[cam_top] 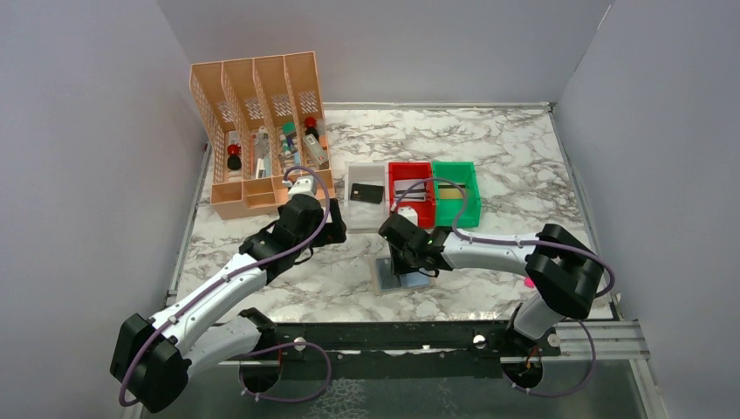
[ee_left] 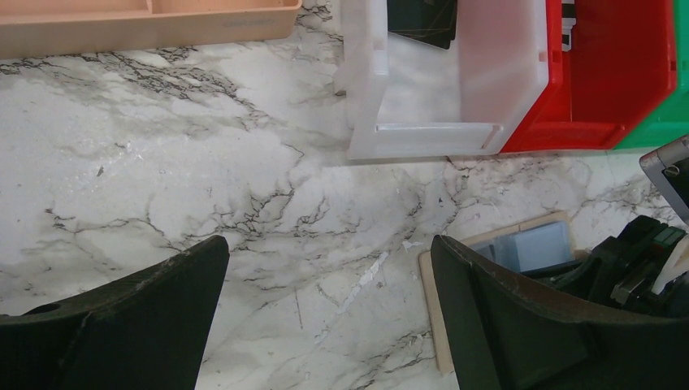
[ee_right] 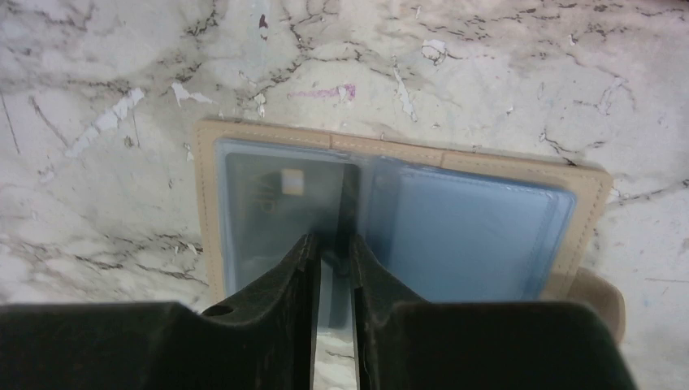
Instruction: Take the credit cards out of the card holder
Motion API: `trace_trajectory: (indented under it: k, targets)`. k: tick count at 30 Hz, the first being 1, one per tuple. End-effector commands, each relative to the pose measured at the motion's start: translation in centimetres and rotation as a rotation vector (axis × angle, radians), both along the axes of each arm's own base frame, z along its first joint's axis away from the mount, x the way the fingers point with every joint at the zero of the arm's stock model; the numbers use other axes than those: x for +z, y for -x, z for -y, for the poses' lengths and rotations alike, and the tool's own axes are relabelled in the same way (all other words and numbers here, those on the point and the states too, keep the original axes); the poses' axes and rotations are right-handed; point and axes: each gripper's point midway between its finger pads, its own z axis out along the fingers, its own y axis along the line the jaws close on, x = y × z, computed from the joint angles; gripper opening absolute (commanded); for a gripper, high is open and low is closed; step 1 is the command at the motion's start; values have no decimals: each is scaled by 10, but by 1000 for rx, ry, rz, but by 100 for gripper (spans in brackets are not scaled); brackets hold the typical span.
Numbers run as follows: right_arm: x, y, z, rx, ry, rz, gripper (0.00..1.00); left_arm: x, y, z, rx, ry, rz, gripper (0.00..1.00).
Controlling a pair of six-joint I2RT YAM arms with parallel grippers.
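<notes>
While grey walls [cam_top: 87, 131] ring the marble table [cam_top: 524, 148], left end effector [ee_left: 329, 252] released, right end effector [ee_right: 333, 244] indeterminate above card holder [ee_right: 471, 236].

The table [cam_top: 524, 157] is showing white marble with grey-black veining. The card holder [ee_right: 471, 236] is displaying blue-grey panels inside a tan border, with a dark grey credit card [ee_right: 268, 215] showing through one. The bins are showing white [cam_top: 366, 175], red [cam_top: 410, 168] and green [cam_top: 455, 166]. The slotted organizer [cam_top: 253, 87] is showing peach-orange.
</notes>
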Motion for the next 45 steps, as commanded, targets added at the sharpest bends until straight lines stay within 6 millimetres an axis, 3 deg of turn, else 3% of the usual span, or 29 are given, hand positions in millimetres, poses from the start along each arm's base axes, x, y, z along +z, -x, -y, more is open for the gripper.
trace_trajectory:
  k: [1,8,17,22,28,32,39,45]
  targets:
    - [-22,2,18,-33,115,-18,16,3,-2,4,-8,23,11,99]
    - [-15,1,16,-40,82,-1,2,-1,-1,6,-15,25,-4,99]
    - [13,4,-13,7,-112,14,1,-9,0,18,-55,49,-44,99]
    - [18,0,-9,-7,-95,31,13,-13,1,30,-98,92,-61,99]
    - [5,3,-6,4,-33,-5,41,-26,7,51,-170,158,-112,95]
    - [-1,7,-7,20,-22,-14,46,-38,13,60,-194,196,-162,85]
    - [4,7,-3,-8,58,47,48,-56,26,58,-172,233,-212,73]
    - [1,11,-9,2,100,61,53,-68,36,57,-171,253,-247,69]
